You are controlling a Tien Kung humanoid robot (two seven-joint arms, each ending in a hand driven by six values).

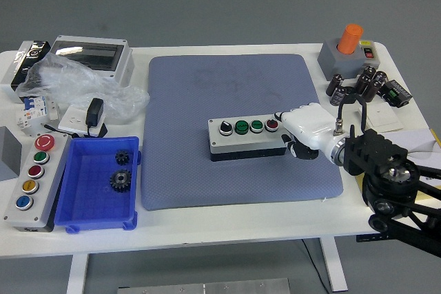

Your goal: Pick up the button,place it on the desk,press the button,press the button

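A grey button box (pixel 248 140) lies on the blue-grey mat (pixel 227 87), right of its middle. Along its top sit a black knob, two green buttons and a red button (pixel 271 125). My right hand (pixel 292 131), white with a black arm behind it, rests against the box's right end. Its fingers are curled, one fingertip (pixel 280 116) sits just beside the red button, and the thumb lies low by the box's end. I cannot tell whether the button is pushed down. The box sits flat on the mat.
A second, larger button box (pixel 31 180) and a blue tray (pixel 76 219) with two gears stand at the left. Behind them are a plastic bag (pixel 72 80), a charger and a clear-lidded enclosure (pixel 93 56). An orange-topped grey unit (pixel 348 49) and several capacitors (pixel 358 84) sit at the back right.
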